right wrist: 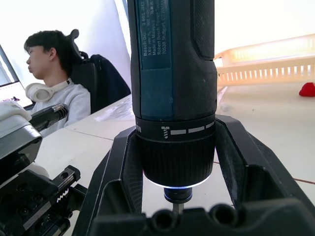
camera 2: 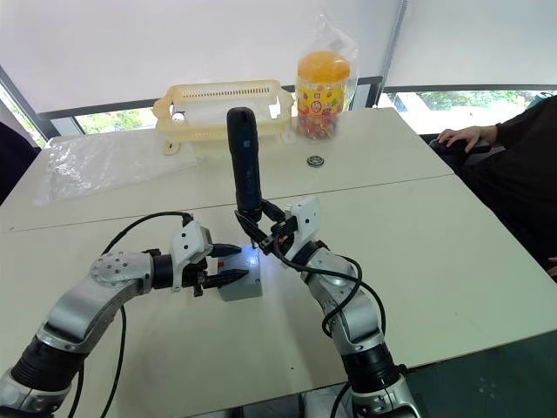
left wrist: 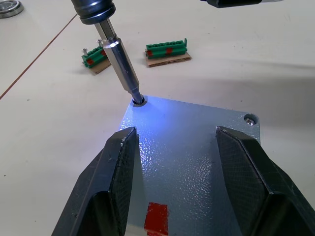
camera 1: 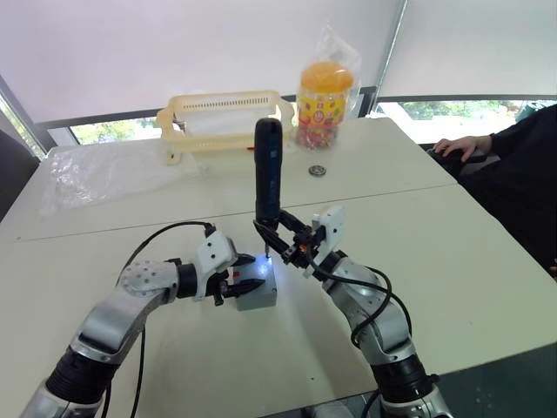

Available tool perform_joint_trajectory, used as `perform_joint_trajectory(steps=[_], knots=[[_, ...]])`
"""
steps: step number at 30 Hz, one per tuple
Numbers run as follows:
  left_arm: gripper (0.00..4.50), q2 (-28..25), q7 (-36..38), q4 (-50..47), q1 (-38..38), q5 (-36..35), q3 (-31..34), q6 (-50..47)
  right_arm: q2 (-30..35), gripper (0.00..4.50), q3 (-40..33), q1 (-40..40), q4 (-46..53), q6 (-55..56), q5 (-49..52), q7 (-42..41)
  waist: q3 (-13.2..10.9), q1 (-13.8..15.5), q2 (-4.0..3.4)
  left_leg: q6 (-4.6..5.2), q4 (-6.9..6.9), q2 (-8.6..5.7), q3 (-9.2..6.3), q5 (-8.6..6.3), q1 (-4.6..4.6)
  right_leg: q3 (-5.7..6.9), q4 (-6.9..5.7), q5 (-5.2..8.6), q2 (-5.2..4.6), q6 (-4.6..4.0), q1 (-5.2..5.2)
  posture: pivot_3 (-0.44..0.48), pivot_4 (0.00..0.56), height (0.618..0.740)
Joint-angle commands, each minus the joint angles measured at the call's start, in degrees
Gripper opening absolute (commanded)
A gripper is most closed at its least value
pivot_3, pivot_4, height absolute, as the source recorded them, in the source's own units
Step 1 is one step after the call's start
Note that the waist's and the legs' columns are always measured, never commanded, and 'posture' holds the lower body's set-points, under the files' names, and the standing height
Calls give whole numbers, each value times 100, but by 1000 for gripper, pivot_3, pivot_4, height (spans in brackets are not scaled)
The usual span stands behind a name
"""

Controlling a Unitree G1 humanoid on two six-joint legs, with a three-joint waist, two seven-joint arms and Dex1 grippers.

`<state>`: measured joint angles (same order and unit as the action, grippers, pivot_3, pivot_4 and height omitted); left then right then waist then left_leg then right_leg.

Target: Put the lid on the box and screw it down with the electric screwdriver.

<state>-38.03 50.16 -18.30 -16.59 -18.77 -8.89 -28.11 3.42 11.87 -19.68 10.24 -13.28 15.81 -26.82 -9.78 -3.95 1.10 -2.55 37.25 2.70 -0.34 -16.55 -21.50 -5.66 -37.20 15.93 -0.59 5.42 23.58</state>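
Note:
The grey box (camera 1: 258, 298) stands on the table in front of me with the flat grey lid (left wrist: 192, 142) lying on top. A red mark (left wrist: 157, 219) shows at its left edge. My left gripper (left wrist: 176, 130) is open, its two fingers (left wrist: 123, 162) spread over the left part of the lid. My right gripper (camera 1: 283, 242) is shut on the electric screwdriver (camera 1: 267, 174), a long black cylinder held upright. Its metal bit (left wrist: 123, 64) sits in a corner hole (left wrist: 139, 101) of the lid, lit by the tool's bluish-white light. A screw head (left wrist: 250, 119) shows in another corner.
Two green terminal blocks (left wrist: 167, 50) lie just beyond the box. At the back stand a yellow basket (camera 1: 228, 122), a sweets jar (camera 1: 325, 103), a small round metal part (camera 1: 318, 171) and a clear plastic bag (camera 1: 96, 174). A person's hand (camera 1: 461, 144) rests at the right edge.

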Motion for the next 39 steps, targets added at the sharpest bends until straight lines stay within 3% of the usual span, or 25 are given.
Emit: perform_joint_trajectory(steps=[1, 39], knots=[[2569, -51, -19, 110, 99, 186, -134, -81, -13, 1695, -42, -61, 81, 242, -58, -3, 0, 0, 0, 0, 0, 0, 0, 0, 0, 0, 0, 0, 0, 0, 0, 0, 150, 740], [2569, -59, 11, 163, 79, 203, -204, -33, -17, 1695, -187, -275, 610, -2, 272, 184, 0, 9, 0, 0, 1, 0, 0, 0, 0, 0, 0, 0, -1, 0, -1, 0, 150, 740]])
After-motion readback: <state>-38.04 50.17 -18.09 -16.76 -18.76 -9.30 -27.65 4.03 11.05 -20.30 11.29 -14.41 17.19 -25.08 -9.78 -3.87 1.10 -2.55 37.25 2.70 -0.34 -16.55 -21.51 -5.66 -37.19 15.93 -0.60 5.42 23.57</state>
